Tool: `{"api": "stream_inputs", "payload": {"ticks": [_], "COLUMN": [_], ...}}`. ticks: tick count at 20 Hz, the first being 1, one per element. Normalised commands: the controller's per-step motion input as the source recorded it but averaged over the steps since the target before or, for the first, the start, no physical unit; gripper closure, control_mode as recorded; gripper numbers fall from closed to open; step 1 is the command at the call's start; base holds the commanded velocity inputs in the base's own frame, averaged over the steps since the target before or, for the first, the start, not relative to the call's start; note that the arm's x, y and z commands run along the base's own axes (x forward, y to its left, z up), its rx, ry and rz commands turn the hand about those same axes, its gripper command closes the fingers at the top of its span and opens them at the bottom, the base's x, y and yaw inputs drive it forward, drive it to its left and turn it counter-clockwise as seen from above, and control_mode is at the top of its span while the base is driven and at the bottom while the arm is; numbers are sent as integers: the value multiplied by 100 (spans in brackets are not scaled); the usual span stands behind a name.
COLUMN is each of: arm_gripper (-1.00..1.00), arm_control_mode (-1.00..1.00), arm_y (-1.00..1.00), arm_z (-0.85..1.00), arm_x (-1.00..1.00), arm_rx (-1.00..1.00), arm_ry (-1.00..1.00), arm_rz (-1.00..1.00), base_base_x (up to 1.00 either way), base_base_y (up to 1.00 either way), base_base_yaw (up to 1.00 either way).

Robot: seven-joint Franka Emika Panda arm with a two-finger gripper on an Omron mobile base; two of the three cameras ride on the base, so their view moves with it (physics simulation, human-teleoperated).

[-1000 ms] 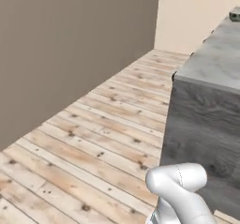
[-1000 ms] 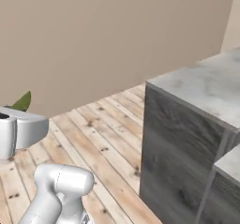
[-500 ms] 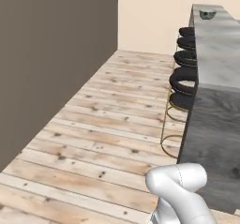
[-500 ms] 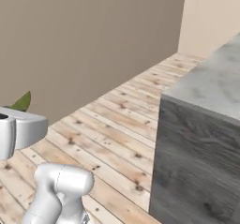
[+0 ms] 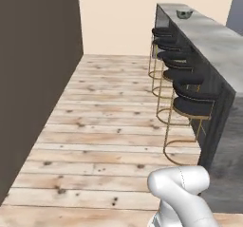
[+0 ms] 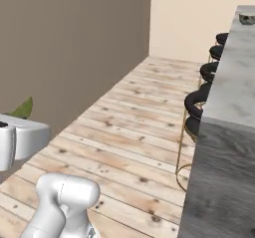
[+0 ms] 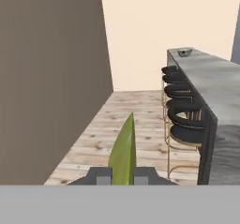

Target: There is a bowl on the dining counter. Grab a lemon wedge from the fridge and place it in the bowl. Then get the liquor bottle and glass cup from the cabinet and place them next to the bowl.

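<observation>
The whole outlook has swung in the last second — before, the cameras on the base faced a grey block end-on across bare planks, and now they look straight down the dining surface [image 5: 209, 41], which means the base has turned, not that anything in the room moved. For the task that reads well: as I judge it, the fridge stop is done and the robot is lining up to carry its load along the floor [image 5: 109, 126] toward the far end. The long marbled top runs away from us on the right, a row of black stools [image 5: 190, 102] with gilt legs tucked along its near side and a brown wall [image 6: 74, 48] opposite. The bowl [image 5: 183, 14] sits far off at the distant end of that top, small and well apart from the robot. Closest in, the claw [image 7: 123, 175] is pressed together on the lemon wedge [image 7: 124, 150] — a yellow-green sliver pinched at its lower end between the two dark tips. Its long axis runs forward from the fingers, the pointed tip aimed ahead down the room.
</observation>
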Motion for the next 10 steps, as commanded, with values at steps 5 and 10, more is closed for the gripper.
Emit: {"api": "stream_inputs", "payload": {"ticks": [5,10], "arm_gripper": [100,100], "arm_control_mode": [100,100], "arm_y": [0,0], "arm_z": [0,0], "arm_x": [0,0], "arm_rx": [0,0], "arm_ry": [0,0], "arm_rz": [0,0], "base_base_x": [92,94], "base_base_y": [75,77], "base_base_yaw": [-45,-44]}}
